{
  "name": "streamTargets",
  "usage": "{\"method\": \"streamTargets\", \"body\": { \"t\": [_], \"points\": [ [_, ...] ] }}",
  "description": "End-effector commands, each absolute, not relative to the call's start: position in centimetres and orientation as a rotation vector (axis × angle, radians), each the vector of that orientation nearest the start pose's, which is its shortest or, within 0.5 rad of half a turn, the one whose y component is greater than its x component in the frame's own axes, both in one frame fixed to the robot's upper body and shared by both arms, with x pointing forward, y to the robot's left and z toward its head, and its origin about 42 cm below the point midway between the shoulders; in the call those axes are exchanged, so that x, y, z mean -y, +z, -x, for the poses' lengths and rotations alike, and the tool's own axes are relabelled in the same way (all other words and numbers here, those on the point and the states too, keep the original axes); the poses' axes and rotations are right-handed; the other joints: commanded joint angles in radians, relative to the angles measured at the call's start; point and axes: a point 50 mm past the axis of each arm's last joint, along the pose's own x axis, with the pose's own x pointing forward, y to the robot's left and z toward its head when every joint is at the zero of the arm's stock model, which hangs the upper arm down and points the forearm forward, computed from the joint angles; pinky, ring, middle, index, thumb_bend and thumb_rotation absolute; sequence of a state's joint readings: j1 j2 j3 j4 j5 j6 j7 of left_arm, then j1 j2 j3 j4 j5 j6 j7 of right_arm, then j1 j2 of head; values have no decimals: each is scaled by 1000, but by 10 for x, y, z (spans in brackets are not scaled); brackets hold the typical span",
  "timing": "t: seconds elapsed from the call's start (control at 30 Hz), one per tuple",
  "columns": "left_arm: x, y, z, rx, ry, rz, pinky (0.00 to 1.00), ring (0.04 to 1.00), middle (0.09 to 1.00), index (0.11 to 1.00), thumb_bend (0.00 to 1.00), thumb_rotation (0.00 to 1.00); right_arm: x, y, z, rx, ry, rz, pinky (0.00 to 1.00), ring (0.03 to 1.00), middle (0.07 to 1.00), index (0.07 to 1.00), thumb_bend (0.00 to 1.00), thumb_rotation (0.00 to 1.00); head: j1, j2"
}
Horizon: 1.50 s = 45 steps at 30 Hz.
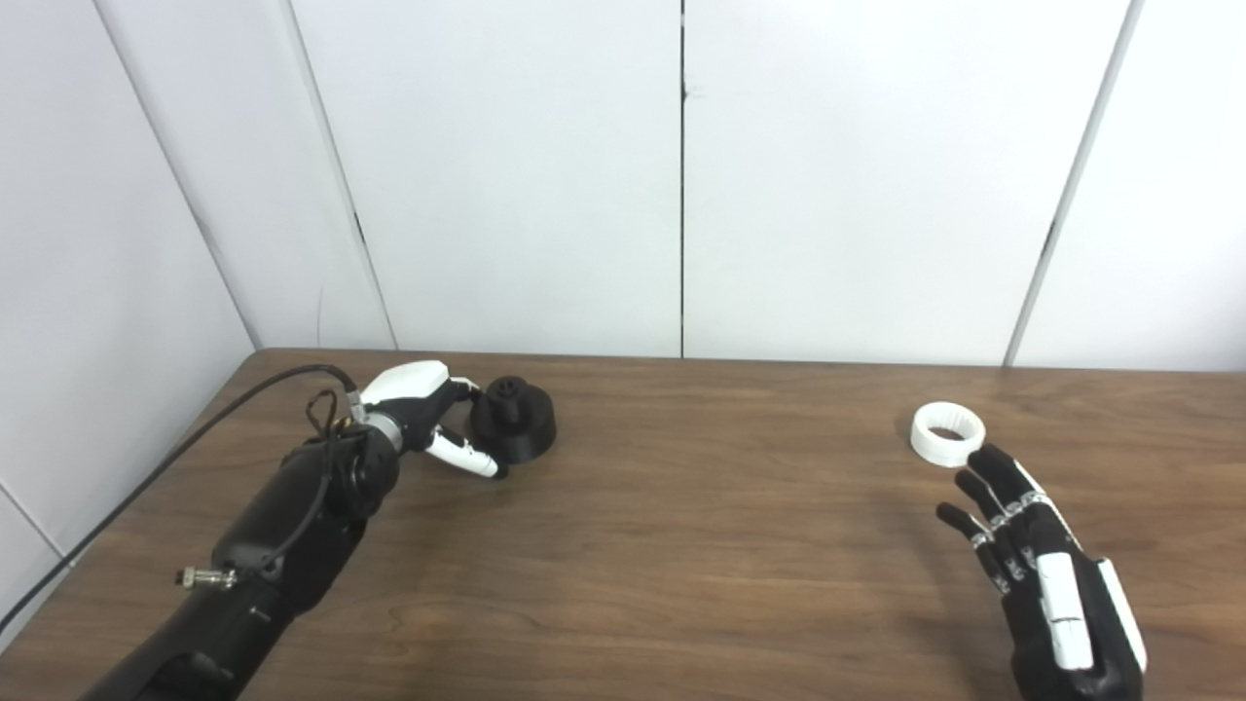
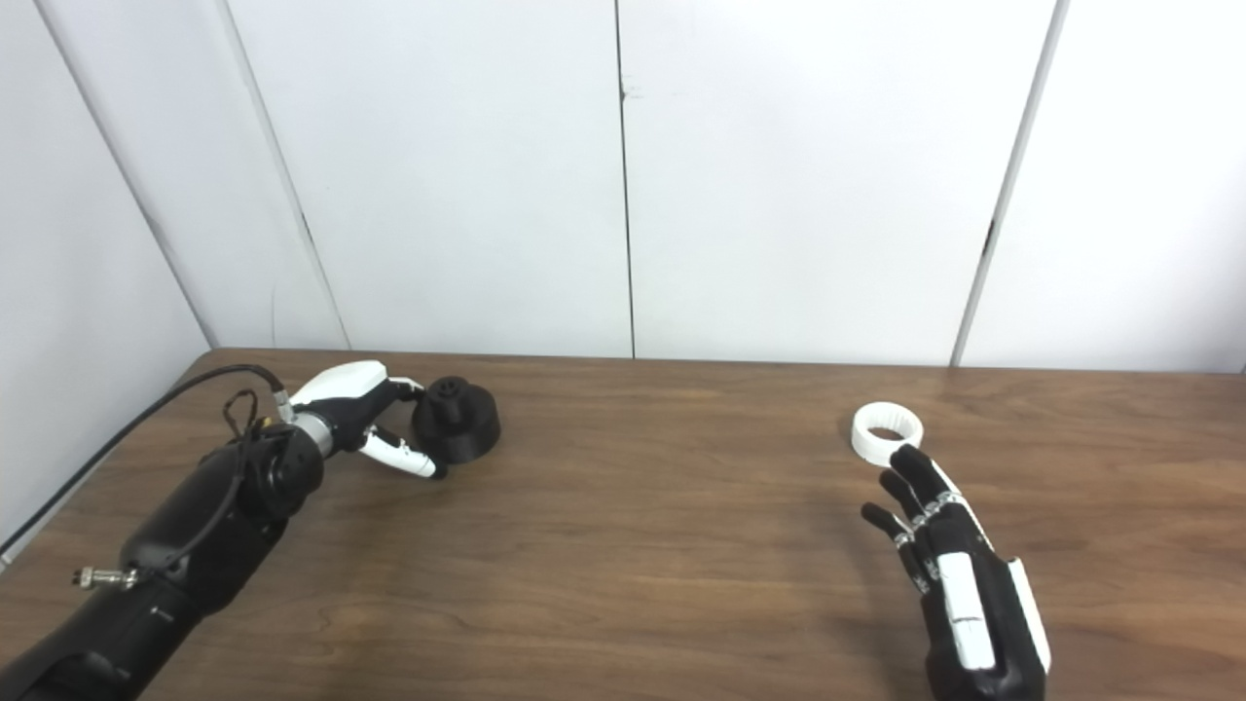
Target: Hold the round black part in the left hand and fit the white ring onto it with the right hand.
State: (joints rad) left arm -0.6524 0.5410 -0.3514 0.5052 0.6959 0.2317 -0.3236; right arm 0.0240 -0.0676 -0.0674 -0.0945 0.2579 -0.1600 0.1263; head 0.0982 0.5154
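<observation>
- White panels back a wood table (image 1: 681, 506); black part (image 1: 514, 419) sits far left, ring (image 1: 947, 433) far right.
- Left hand (image 1: 428, 419) half-curled at the part, grip unclear; it may skid away.
- Right hand (image 1: 1042, 574) spread, empty, just short of the ring; fingertips could nudge it off.

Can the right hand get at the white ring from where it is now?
Probably yes: the right hand is open, its fingers just short of the white ring, with only bare table between.

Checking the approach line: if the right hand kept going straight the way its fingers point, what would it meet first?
Most likely the white ring: the right hand points toward it, open, fingertips just short of its near rim. Contact height is unclear.
</observation>
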Motion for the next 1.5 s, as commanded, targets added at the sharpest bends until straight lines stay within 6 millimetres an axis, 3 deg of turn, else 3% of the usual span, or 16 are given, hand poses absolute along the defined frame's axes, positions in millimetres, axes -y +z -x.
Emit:
{"method": "streamTargets", "body": {
  "t": [0.0, 0.5, 0.57, 0.87, 1.0, 1.1, 1.2, 1.47],
  "points": [
    [-331, 236, -491, -181, -159, -1383, 836, 954, 918, 860, 901, 455, 254, 86, -245, 88, 21, -168, 812, 911, 910, 871, 633, 802, 1, 2],
    [-328, 240, -495, -172, -162, -1361, 815, 964, 932, 891, 927, 464, 253, 85, -242, 78, 9, -157, 802, 896, 901, 867, 636, 807, -3, 9],
    [-328, 240, -495, -169, -161, -1360, 752, 958, 927, 894, 932, 460, 253, 85, -242, 76, 8, -157, 801, 896, 900, 867, 633, 807, -3, 10],
    [-325, 240, -498, -176, -159, -1315, 710, 963, 937, 901, 927, 450, 252, 85, -243, 73, 5, -158, 799, 897, 898, 852, 649, 797, -9, 11],
    [-323, 237, -500, -173, -166, -1299, 764, 958, 927, 890, 928, 457, 252, 86, -243, 79, 11, -145, 792, 892, 896, 854, 637, 815, -12, 11],
    [-320, 234, -501, -167, -171, -1278, 686, 949, 922, 881, 940, 459, 253, 86, -242, 78, 10, -148, 802, 901, 903, 860, 644, 810, -13, 10],
    [-317, 232, -502, -161, -179, -1284, 790, 958, 926, 887, 929, 463, 253, 86, -242, 77, 9, -143, 804, 899, 899, 860, 649, 817, -14, 11],
    [-312, 231, -506, -146, -195, -1316, 794, 946, 919, 880, 933, 482, 252, 86, -238, 72, 1, -134, 800, 895, 895, 857, 649, 823, -20, 15]
  ]
}}
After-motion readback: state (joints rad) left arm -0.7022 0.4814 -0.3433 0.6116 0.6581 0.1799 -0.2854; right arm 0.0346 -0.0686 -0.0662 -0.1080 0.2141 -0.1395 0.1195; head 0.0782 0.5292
